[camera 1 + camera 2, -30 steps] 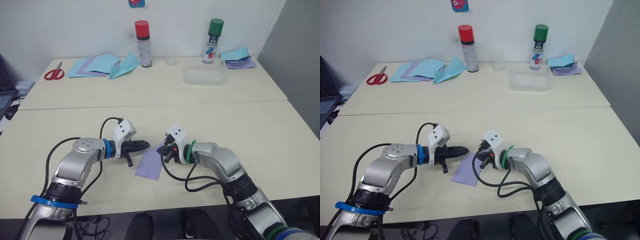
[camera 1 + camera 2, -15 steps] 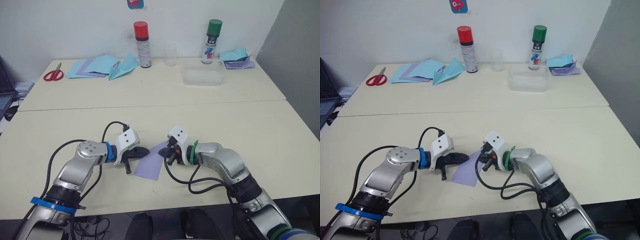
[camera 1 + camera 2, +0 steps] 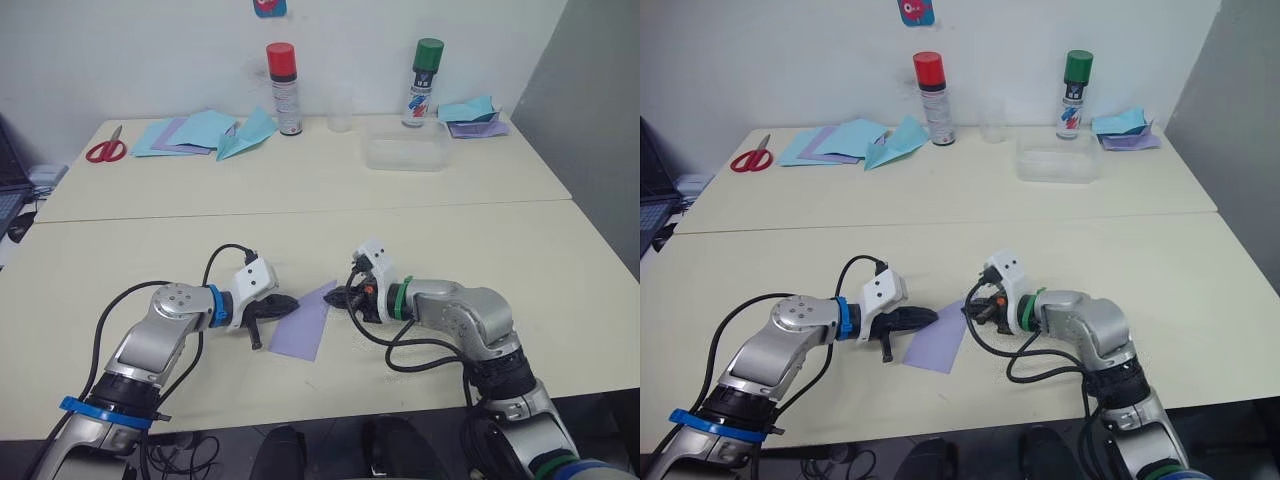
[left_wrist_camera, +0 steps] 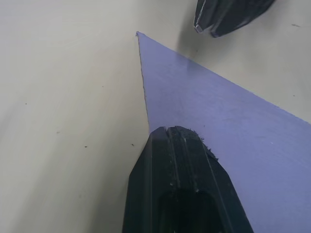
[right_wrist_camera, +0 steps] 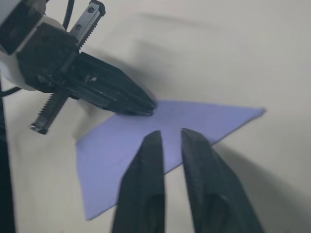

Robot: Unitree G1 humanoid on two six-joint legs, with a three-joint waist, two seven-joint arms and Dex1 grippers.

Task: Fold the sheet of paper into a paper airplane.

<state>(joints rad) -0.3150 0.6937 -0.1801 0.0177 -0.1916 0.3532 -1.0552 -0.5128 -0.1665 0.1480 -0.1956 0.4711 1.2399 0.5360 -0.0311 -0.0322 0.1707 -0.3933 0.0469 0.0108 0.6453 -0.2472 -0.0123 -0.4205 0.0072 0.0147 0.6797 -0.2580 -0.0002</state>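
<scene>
The lavender sheet of paper (image 3: 301, 327) lies flat on the near table, one pointed corner (image 5: 252, 115) toward the right. My left gripper (image 3: 290, 303) is shut, and its tip (image 4: 168, 130) rests on the sheet's left edge. Just off that pointed corner, a little above the table, my right gripper (image 3: 341, 296) is open by a narrow gap, with nothing between its fingers (image 5: 153, 141). No paper airplane shape shows in the sheet.
On the far table stand a red-capped spray can (image 3: 284, 90), a clear cup (image 3: 342, 108), a green-capped can (image 3: 425, 82) and a clear plastic tub (image 3: 405, 154). Light-blue sheets (image 3: 195, 130), a light-blue paper plane (image 3: 248, 136) and red scissors (image 3: 106, 148) lie back left; folded papers (image 3: 475, 115) lie back right.
My right gripper has drawn back to the right, off the sheet's corner, and the sheet has settled flat. My left gripper has come down onto the sheet's left edge.
</scene>
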